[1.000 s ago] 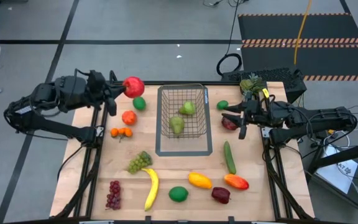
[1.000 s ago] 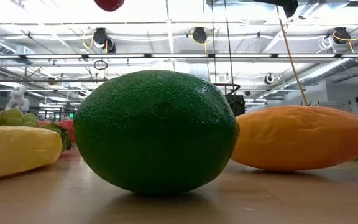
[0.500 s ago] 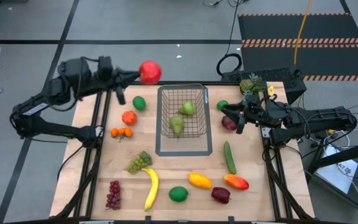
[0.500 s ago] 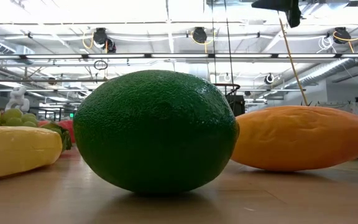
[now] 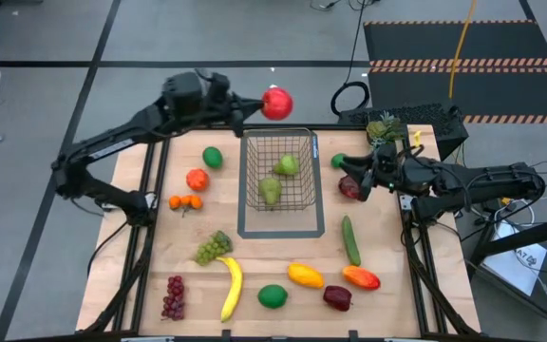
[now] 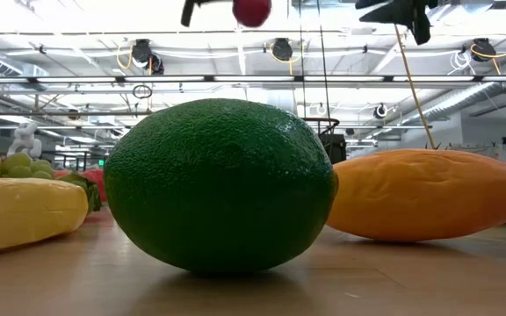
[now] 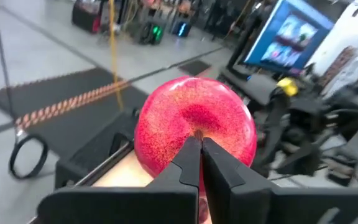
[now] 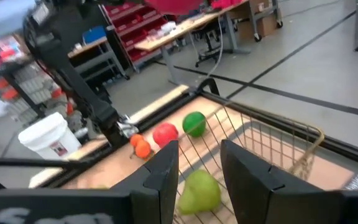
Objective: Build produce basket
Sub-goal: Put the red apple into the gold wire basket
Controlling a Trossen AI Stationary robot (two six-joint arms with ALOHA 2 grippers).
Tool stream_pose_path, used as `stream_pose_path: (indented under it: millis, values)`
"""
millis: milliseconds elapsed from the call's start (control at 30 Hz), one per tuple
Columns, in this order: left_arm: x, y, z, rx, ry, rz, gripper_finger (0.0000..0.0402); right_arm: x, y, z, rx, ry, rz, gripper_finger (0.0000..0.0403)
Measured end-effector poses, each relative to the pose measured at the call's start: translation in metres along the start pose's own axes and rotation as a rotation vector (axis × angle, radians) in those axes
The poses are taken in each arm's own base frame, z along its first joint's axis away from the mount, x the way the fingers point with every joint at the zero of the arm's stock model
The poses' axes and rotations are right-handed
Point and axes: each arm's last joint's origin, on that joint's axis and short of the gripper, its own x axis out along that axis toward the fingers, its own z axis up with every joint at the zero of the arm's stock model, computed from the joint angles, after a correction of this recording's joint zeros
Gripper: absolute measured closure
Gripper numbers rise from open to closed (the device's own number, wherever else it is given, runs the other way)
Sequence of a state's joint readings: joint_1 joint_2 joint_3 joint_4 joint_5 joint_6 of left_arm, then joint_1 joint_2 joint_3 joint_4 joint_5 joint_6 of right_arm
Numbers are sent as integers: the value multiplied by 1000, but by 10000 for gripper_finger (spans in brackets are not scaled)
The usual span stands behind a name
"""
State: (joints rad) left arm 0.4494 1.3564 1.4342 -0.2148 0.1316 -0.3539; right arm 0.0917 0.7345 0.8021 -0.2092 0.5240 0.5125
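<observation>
My left gripper (image 5: 258, 103) is shut on a red apple (image 5: 277, 102), high over the far rim of the wire basket (image 5: 245, 173); the apple also shows in the low view (image 6: 251, 10). Two green pears (image 5: 287, 165) lie inside the basket. My right gripper (image 5: 357, 177) hovers open and level at the table's right, just right of the basket, above a dark red apple (image 5: 349, 188) on the table. Its fingers (image 8: 161, 171) have nothing between them. More produce lies loose around the basket. My left gripper pinches the red apple at its stem hollow (image 7: 197, 129) between its two fingertips. The fingers come about level from the table's left. The apple hangs lifted clear of everything, on its side, stem end toward the gripper.
Left of the basket lie a lime (image 5: 213, 157), a red-orange fruit (image 5: 197, 179) and small oranges (image 5: 185, 201). Toward the near edge lie grapes (image 5: 213, 247), a banana (image 5: 231, 288), a lime (image 6: 220, 184), mangoes (image 6: 429, 193) and a cucumber (image 5: 350, 239). A pineapple (image 5: 382, 127) sits far right.
My left gripper has swung from the table's far left corner toward the right along the far edge, carrying the red apple clear, until it hangs over the basket's far rim. My right gripper has rolled about its own axis without leaving its place.
</observation>
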Motion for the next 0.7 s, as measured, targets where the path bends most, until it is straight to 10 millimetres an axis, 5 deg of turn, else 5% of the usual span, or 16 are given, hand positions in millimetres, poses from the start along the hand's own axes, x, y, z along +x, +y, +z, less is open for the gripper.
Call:
stream_pose_path:
  millis: [400,700]
  values:
    - [57,58,-52,-205,278,273,394,-2,-14,-17,-287,148,-164,287]
    - [65,64,-92,-222,529,451,393,-14,-22,-15,-391,151,-202,287]
